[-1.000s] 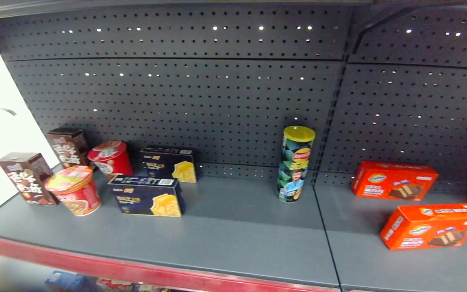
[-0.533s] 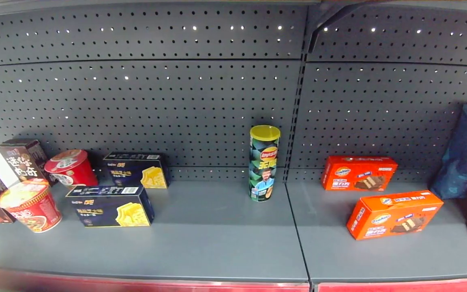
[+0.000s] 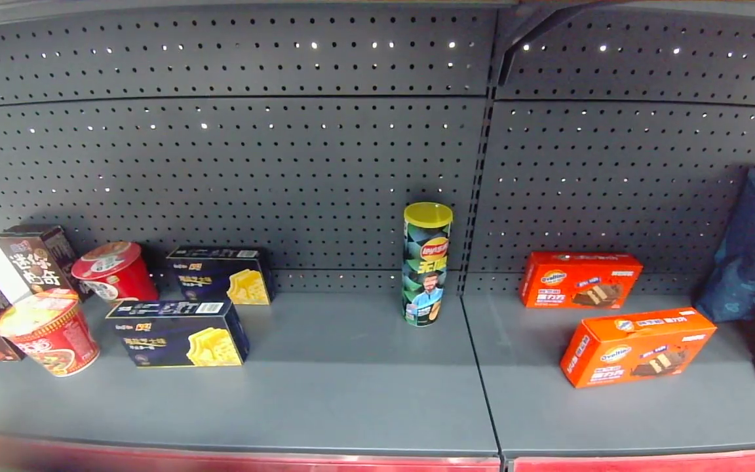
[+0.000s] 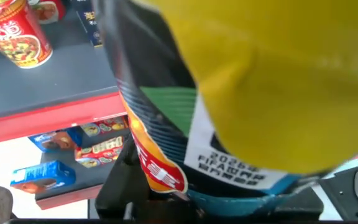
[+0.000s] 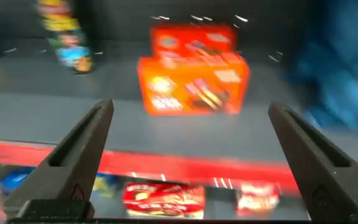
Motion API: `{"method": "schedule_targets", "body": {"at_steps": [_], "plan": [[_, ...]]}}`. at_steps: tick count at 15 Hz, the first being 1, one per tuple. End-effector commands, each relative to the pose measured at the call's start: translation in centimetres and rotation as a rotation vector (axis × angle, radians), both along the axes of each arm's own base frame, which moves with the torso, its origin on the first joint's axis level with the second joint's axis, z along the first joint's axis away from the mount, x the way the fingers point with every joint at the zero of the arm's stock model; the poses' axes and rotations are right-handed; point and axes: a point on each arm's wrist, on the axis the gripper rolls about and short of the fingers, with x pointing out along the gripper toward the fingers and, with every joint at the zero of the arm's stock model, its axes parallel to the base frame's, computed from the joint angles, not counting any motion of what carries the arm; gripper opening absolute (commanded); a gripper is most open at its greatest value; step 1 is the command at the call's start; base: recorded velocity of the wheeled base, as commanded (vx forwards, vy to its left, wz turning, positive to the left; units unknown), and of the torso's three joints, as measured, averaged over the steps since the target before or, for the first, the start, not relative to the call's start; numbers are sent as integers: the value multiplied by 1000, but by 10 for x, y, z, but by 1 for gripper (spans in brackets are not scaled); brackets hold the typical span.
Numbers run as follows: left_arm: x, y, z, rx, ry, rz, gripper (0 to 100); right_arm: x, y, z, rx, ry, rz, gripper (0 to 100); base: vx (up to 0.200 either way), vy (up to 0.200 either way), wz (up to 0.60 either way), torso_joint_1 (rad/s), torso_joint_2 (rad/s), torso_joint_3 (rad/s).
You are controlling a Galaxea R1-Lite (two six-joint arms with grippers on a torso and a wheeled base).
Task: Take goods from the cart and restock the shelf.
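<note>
While a chip can (image 4: 229, 93) is gripped by the left end effector (image 4: 166, 202), bare shelf (image 3: 351, 380) is seen straight ahead, and the right end effector (image 5: 191, 168) is spread open.

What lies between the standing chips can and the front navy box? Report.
Nothing: the head view shows bare grey shelf from chips can to front navy box.

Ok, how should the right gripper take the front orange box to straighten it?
Grip the front orange box at mid-length across its narrow top face, coming down from above. It stands on a long edge, skewed to the shelf front, so probably turn the right gripper to match; its jaws are open.
</note>
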Motion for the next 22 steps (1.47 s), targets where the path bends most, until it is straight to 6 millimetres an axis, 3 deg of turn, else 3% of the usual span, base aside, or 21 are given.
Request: {"method": "schedule_targets", "body": {"at_steps": [1,3,8,11,12,15,18,22], "plan": [[2,0,0,-3,17,-4,0,62,19,55,-85,144,284,100,0,0,0,0,0,0],[3,0,-3,-10,30,-10,0,70,30,60,-99,163,390,100,0,0,0,0,0,0],[1,0,-1,-15,12,-13,0,158,72,87,-70,120,549,100,0,0,0,0,0,0],[1,0,-1,-15,12,-18,0,187,85,97,-69,186,605,100,0,0,0,0,0,0],[1,0,-1,-17,13,-19,0,191,86,95,-72,210,610,100,0,0,0,0,0,0],[1,1,-2,-16,17,-28,0,230,86,79,-127,215,759,100,0,0,0,0,0,0],[1,0,-2,-15,19,-26,0,254,86,70,-121,193,813,100,0,0,0,0,0,0],[2,0,-3,-16,22,-27,0,293,98,58,-102,203,897,100,0,0,0,0,0,0]]}}
